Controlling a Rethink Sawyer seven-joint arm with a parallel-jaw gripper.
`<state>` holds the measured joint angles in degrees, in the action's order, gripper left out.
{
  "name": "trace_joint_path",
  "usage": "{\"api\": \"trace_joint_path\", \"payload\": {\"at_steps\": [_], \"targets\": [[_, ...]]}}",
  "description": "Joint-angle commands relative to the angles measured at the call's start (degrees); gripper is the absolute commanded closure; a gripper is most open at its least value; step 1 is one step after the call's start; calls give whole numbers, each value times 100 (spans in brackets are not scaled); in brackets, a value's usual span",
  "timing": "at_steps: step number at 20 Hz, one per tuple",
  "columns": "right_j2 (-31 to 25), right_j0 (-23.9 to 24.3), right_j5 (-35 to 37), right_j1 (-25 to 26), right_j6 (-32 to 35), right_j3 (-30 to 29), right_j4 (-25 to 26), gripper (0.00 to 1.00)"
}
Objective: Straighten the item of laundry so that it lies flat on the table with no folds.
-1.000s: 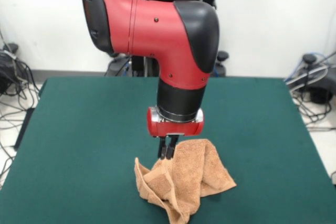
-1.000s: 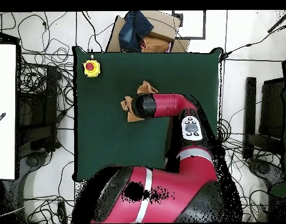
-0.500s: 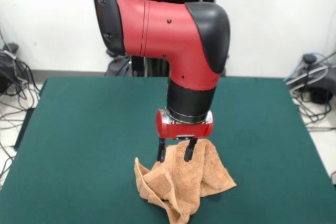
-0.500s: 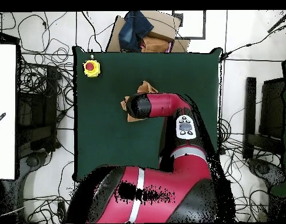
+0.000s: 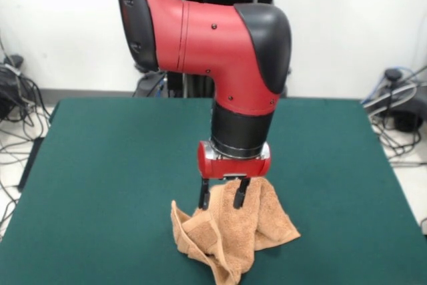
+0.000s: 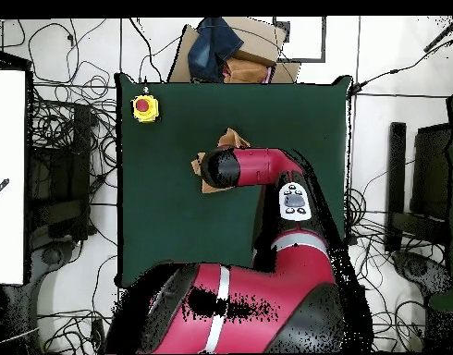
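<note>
Hovering spread apart over the crumpled towel [image 5: 233, 231], the gripper [image 5: 223, 195] grips nothing (fingertips above the cloth's top); the heap sits near the table's [image 5: 100, 165] front edge, right of centre.

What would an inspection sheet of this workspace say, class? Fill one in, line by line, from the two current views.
Surface: green table, bare apart from two things.
Job's things: orange-tan towel crumpled in a heap near the front edge, not flat.
Clutter: yellow box with a red button at a table corner.
Grippers: gripper above the towel's top, jaws apart, holding nothing.
Cables: tangled on the floor around the table.
Surroundings: cardboard box with dark cloth beyond the table.
</note>
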<state>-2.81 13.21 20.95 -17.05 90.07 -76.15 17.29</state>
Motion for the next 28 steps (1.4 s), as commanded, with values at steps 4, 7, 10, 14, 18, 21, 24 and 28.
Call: {"api": "trace_joint_path", "payload": {"at_steps": [4,7,10,14,18,21,24,28], "targets": [[-55,-69,-188,304,673,-36,110,0],[3,-92,-182,438,706,34,116,0],[13,-84,-307,638,738,133,131,0],[4,-78,-443,717,734,158,164,0],[48,-96,-597,899,759,280,177,0],[32,-71,-612,949,722,322,155,0],[44,-71,-620,959,695,343,143,0],[71,-54,-706,1025,704,399,126,0]]}}
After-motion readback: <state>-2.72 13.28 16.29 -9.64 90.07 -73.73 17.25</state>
